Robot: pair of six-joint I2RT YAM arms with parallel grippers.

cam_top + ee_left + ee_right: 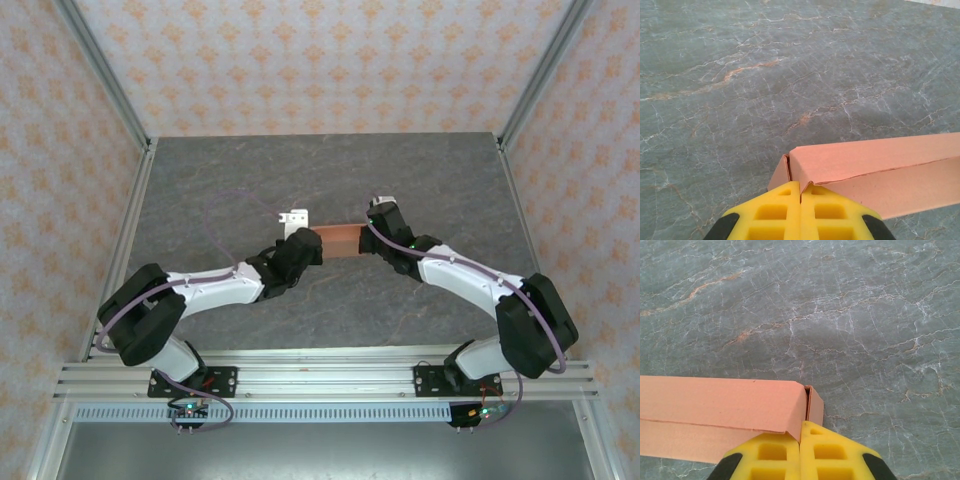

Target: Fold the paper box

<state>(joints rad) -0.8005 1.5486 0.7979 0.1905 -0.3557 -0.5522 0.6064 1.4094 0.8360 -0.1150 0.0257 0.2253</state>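
Salmon-orange paper box [340, 241], already a folded sleeve, sits between left gripper [800, 200] and right gripper [801, 440], the 2 pinched closed on its ends; pressing each loose end flap [815, 405] home looks next.

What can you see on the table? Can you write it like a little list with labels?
surface: grey stone-look table
main thing: orange paper box, long and thin, folded into a tube shape
where it is: stretched between the two arms, mid-table
left side: left tool, yellow fingers closed on one end of the box
right side: right tool, yellow fingers closed on the other end
extra: small white thing just behind the left tool
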